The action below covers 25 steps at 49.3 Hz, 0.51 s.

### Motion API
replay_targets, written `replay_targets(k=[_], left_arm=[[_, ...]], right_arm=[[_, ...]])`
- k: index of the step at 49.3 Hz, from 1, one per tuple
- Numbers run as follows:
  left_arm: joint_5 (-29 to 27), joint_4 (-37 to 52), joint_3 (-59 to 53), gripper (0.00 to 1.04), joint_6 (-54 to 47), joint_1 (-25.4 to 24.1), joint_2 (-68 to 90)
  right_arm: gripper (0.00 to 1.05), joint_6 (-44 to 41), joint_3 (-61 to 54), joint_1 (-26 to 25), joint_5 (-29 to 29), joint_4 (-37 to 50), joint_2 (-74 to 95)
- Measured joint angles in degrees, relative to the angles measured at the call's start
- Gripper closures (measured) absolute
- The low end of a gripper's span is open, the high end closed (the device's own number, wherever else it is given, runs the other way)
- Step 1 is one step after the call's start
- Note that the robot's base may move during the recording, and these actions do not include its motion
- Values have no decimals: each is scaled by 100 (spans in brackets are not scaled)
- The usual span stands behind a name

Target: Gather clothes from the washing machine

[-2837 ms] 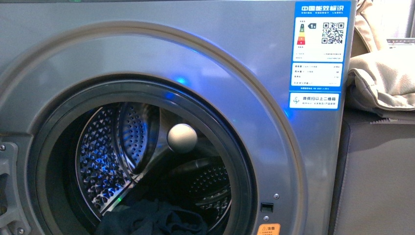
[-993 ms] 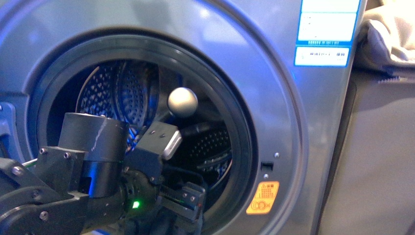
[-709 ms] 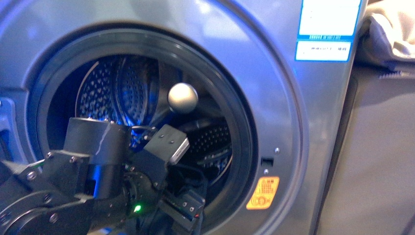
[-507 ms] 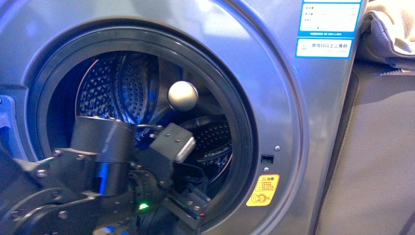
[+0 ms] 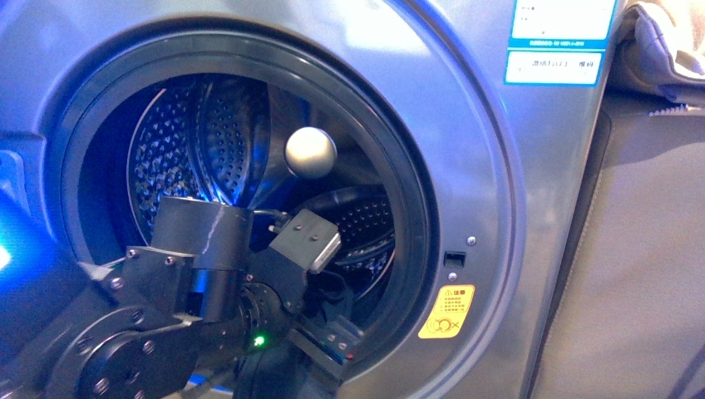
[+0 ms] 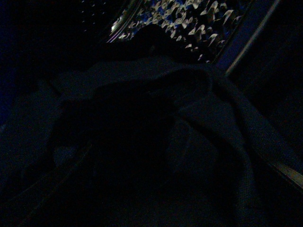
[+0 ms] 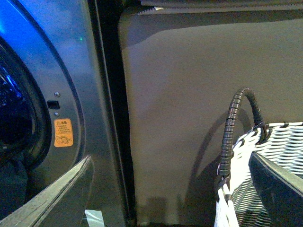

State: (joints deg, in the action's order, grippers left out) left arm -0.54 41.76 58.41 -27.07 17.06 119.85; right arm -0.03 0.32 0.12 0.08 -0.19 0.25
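- Silver-grey washing machine (image 5: pixel 465 125), front view: left end effector (image 5: pixel 328 342) at 6 o'clock in the drum (image 5: pixel 224 125), grip unclear.
- Left wrist: dark.
- Right wrist alone: woven basket (image 7: pixel 274 142), right end effector (image 7: pixel 170 158) splayed.

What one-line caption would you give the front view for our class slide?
The robot's left arm reaches into the steel drum of the open washing machine.

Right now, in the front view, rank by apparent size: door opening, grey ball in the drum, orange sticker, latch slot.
1. door opening, by far the largest.
2. grey ball and orange sticker: they look about alike, and the ball sits deeper, so unranked.
3. latch slot, smallest.
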Motion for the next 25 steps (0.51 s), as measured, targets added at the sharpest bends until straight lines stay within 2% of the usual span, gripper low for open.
replay_targets(k=[14,25], left_arm=[[-179,557,0,7,-708,-125,179],[-249,1338,-24,7,-1416,-131,297]], right_arm=[[8,0,0,0,0,0,0],[8,0,0,0,0,0,0]])
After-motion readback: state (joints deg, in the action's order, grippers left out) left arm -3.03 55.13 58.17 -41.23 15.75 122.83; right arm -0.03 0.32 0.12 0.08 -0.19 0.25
